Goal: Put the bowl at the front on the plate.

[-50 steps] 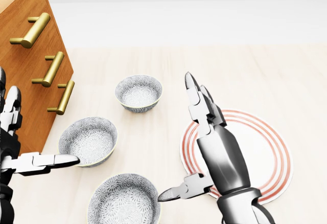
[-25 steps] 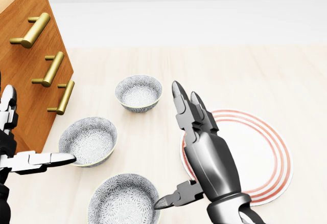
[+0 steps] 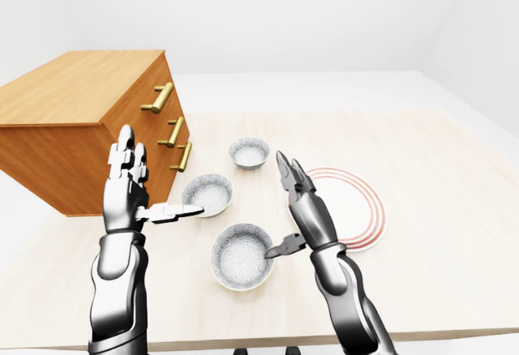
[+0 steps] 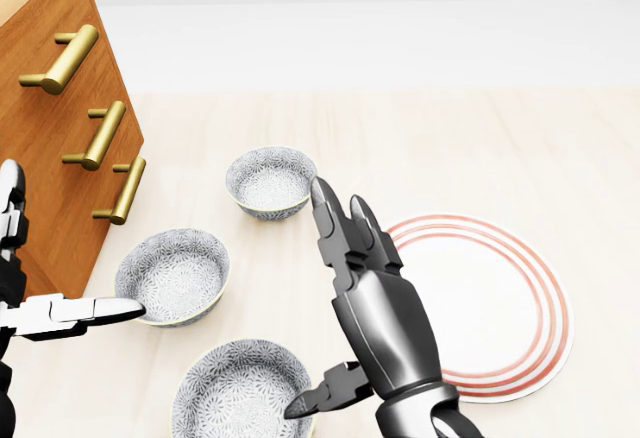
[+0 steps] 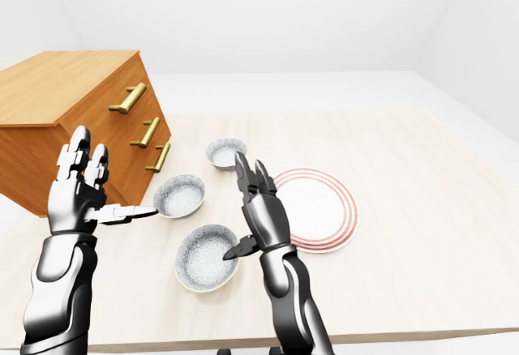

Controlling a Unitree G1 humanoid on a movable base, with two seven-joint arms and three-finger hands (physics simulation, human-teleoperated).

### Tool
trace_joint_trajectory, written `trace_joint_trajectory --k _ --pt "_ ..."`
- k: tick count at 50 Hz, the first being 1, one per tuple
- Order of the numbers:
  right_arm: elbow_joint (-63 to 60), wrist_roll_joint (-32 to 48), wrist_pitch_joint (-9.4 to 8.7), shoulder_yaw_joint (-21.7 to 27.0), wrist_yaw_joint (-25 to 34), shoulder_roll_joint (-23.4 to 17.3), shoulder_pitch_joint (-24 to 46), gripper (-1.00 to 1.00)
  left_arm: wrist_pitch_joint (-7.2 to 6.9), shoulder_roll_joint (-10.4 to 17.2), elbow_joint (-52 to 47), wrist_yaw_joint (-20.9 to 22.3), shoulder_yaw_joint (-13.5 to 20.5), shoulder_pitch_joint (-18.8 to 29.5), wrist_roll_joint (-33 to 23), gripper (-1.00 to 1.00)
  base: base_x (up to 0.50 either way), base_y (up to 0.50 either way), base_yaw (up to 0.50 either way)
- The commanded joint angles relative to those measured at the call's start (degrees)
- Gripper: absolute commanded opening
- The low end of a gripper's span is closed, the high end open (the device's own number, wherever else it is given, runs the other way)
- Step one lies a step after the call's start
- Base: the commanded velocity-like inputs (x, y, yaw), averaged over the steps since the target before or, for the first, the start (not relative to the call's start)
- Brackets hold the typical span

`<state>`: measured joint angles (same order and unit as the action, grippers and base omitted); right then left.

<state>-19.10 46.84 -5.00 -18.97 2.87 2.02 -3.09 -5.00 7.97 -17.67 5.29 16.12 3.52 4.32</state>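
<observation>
At the far left stands a slanted orange-brown wooden chest of drawers point(image 3: 73, 128) with three brass bar handles point(image 4: 65, 58) down its face. It sits on the left end of a pale wooden table point(image 3: 438, 209).

Just in front of the chest, the robot's grey metal left hand point(image 3: 123, 201) is raised above the table. It is released, grasping nothing: the fingers point(image 3: 124, 148) stand upright and spread. The thumb points right, and its tip reaches the left rim of the middle bowl. Whether it touches that rim cannot be told.

Three grey speckled-pattern bowls with pale rims stand upright on the table, all apart from one another. The middle bowl point(image 4: 173, 275) lies near the chest. The far bowl point(image 4: 271, 182) lies beyond it and a little to the right. The near bowl point(image 4: 243, 393), the task's bowl, rests on the table closest to the robot, at the bottom of the head view and left of the plate.

The dark metal right hand point(image 4: 375, 318) is between the near bowl and the plate. It too is released, fingers point(image 4: 327, 208) extended and pointing far. Its thumb reaches left over the near bowl's right rim, contact unclear.

To the right lies a round white plate with red rings point(image 4: 510, 298), flat on the table, with nothing on it. The right hand overlaps its left edge in the head view.
</observation>
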Motion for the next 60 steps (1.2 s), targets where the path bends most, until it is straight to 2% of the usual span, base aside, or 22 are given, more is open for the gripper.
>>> trace_joint_trajectory --k 1,60 --pt "3.15 0.94 0.00 -0.75 -1.31 0.56 0.82 1.00 0.00 -0.03 0.29 0.08 0.04 0.12 -0.04 0.99 0.00 0.00 0.00" --pt "13.81 1.58 0.00 -0.46 -5.82 2.87 4.16 1.00 0.00 -0.19 -0.59 0.29 -0.33 -0.16 -0.34 0.98 0.00 0.00 0.00"
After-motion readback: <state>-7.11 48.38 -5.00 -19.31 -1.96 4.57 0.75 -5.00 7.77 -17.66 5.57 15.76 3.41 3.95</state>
